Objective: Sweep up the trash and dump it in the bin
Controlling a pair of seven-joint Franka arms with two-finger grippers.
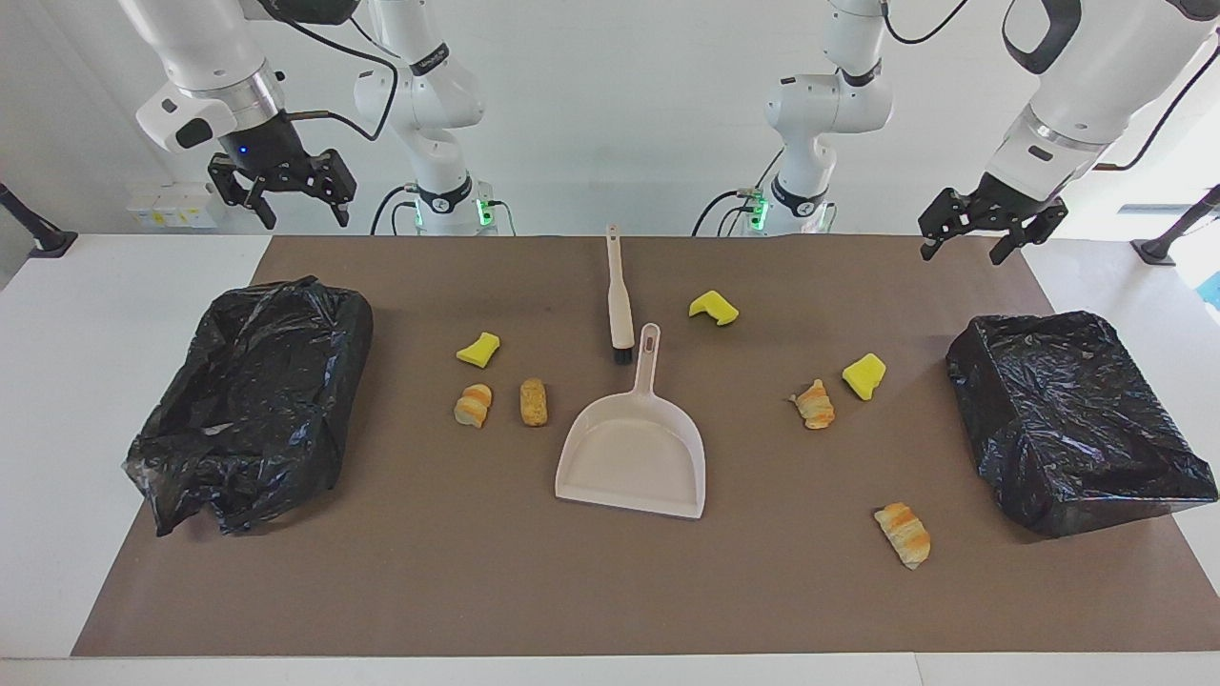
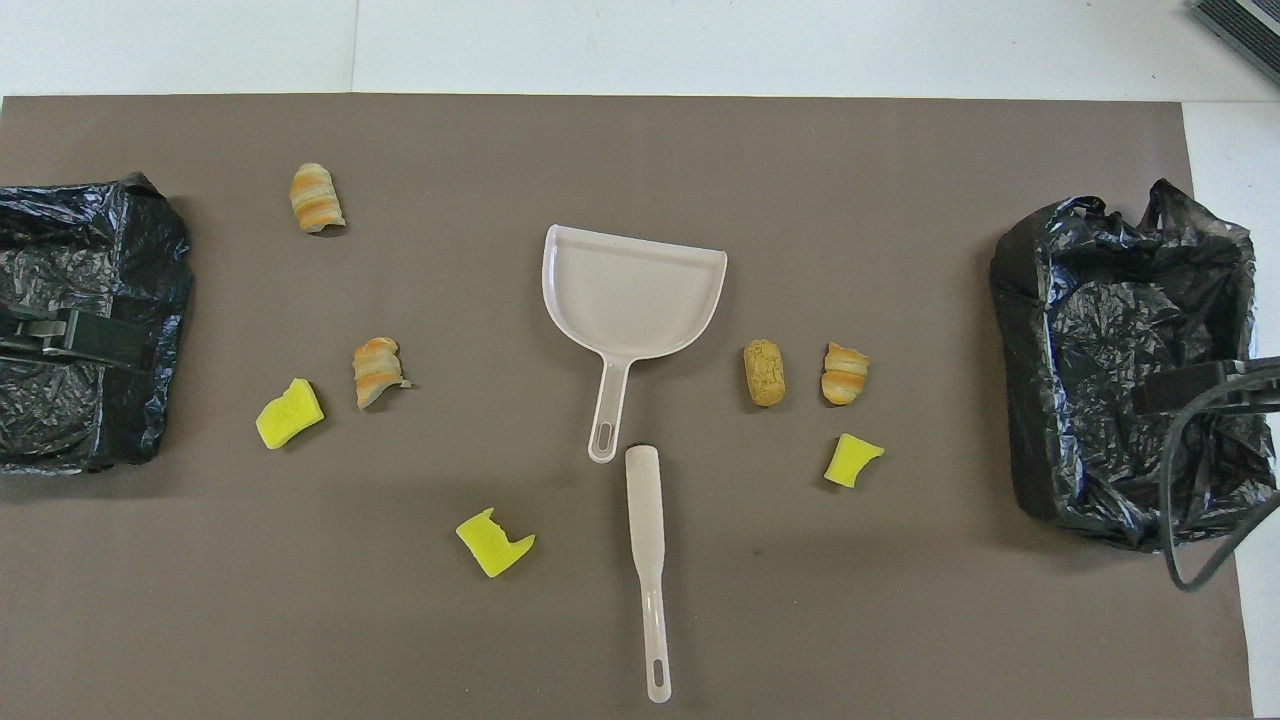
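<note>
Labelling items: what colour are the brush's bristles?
Black, on the brush; the facing view shows them best.

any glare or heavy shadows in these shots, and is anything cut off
Facing view: bright white backdrop, crinkly black bin liners catch small highlights, beige plastic dustpan casts only a soft shadow. Overhead view: only soft shadows fall on the brown mat beside the bins, and the liner-covered bin at the left arm's end is cut by the frame edge.

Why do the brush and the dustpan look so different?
The slim beige plastic brush is a narrow stick with short dark bristles at its end; the beige plastic dustpan spreads into a wide, shallow, empty scoop. The brush lies nearer the robots; the dustpan lies farther. Both are beige, lie flat on the brown mat, untouched, and have a hanging hole in the handle.
</note>
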